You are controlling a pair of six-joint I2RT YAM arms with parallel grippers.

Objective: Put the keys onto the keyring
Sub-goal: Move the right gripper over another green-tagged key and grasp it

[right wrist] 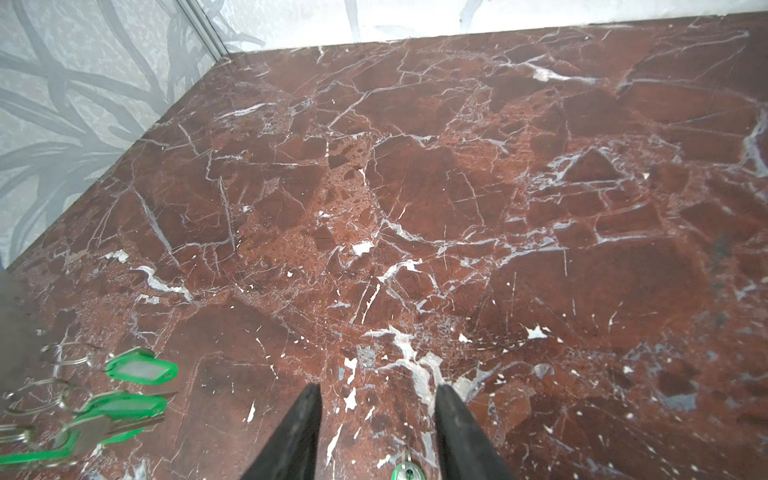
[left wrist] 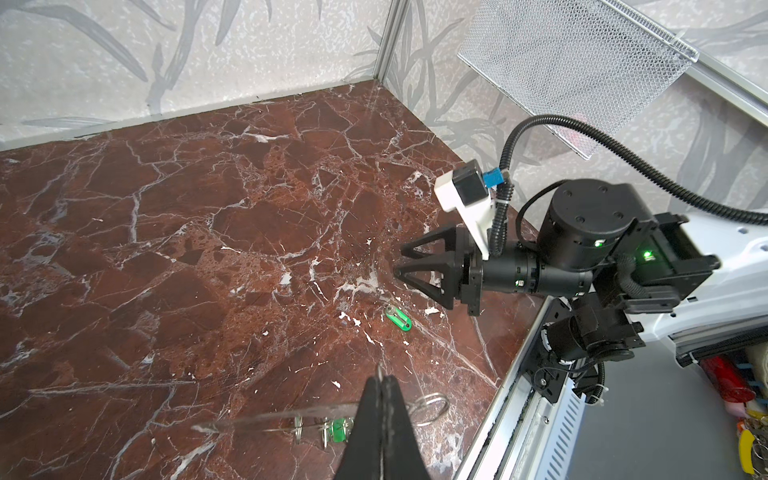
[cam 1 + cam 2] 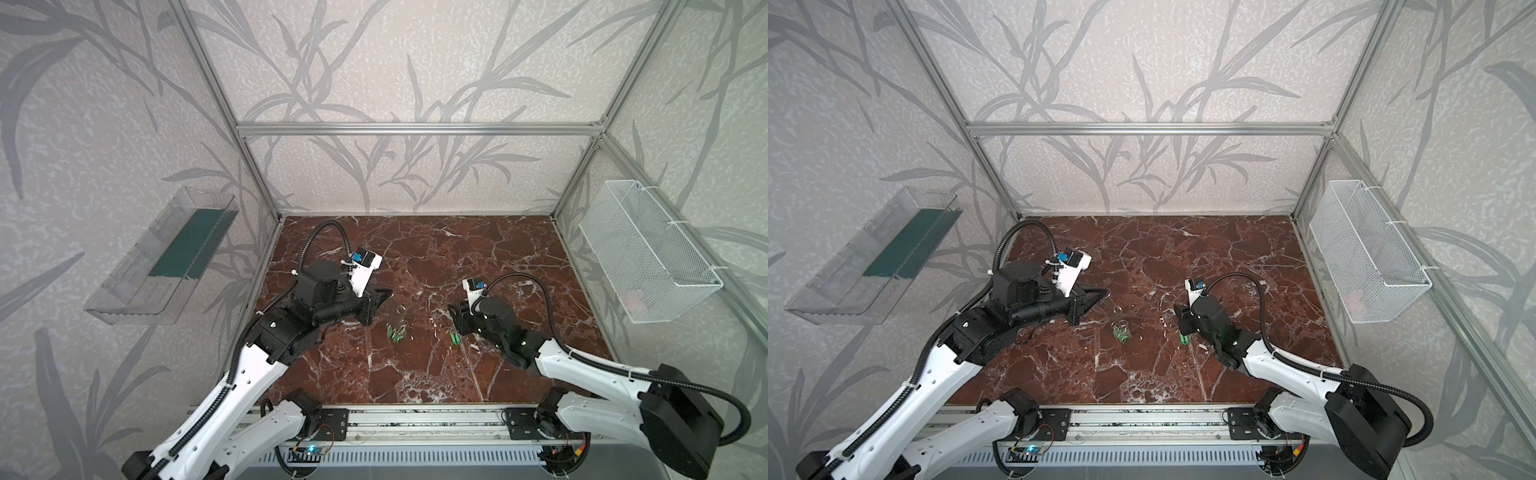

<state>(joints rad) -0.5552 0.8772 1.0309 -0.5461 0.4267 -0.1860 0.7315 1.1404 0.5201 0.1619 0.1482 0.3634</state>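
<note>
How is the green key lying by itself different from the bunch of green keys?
The lone key is one tag; the bunch has several tags hanging together. The lone key lies by the open right gripper; the bunch hangs from the shut left gripper. Both have bright green tags.

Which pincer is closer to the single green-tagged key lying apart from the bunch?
Right. The right pincer hangs open directly by the lone key; the left pincer is farther off, holding up the bunch of keys.
</note>
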